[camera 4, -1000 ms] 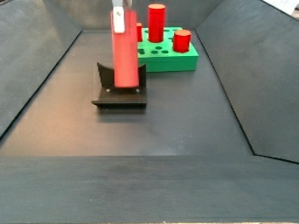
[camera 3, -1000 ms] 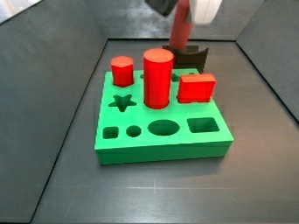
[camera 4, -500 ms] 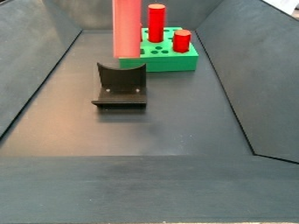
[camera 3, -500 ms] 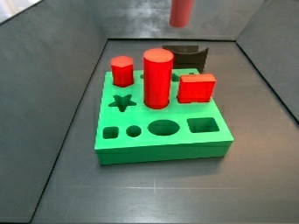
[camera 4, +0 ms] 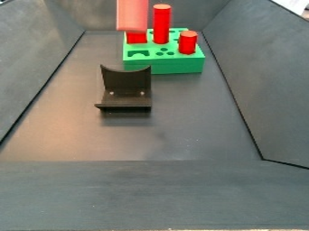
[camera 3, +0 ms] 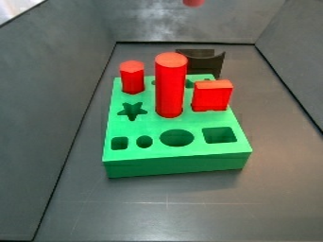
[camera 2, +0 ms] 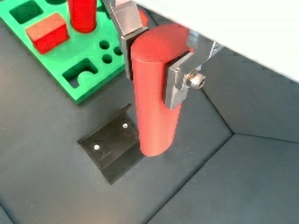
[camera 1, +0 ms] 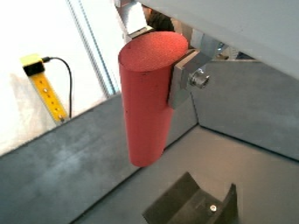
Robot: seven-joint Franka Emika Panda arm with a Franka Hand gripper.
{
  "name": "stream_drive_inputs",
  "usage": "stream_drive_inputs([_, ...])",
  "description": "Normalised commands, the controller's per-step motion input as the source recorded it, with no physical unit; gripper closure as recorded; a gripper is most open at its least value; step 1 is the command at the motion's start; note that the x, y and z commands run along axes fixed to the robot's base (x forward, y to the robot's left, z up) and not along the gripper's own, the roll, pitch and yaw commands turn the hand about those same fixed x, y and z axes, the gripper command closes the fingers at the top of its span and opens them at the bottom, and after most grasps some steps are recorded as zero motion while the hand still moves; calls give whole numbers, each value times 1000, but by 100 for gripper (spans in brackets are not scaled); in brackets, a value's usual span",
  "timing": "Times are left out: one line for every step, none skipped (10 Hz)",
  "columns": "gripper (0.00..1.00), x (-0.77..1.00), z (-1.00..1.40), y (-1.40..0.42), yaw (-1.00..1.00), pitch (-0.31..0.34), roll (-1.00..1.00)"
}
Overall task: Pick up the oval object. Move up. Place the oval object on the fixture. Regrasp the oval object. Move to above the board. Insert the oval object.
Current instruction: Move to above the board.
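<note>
Risen clear of the fixture [camera 4: 125, 90] since a second ago, with only the lower end of the oval object [camera 4: 132, 14] left at the upper edge of a side view, well above the notch. Pinched upright near its upper end between the plates of the gripper [camera 2: 152, 54], peg hanging free in both wrist views. Regrasp apparently done; travel to above the board [camera 3: 175, 142] next. Farther off, oval hole [camera 3: 177, 138] open, waiting.
</note>
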Motion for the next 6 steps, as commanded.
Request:
stream_drive_inputs([100, -11, 477, -15, -7, 129, -71])
stream_drive_inputs([100, 11, 272, -13, 3, 153, -69])
stream_drive_inputs([100, 20, 172, -14, 9, 157, -67])
stream_drive_inputs([100, -401, 67, -1000, 1000, 98, -331])
stream_drive_inputs([100, -400, 72, -1000, 1000, 94, -325])
stream_drive_inputs([100, -393, 83, -1000, 1000, 76, -313])
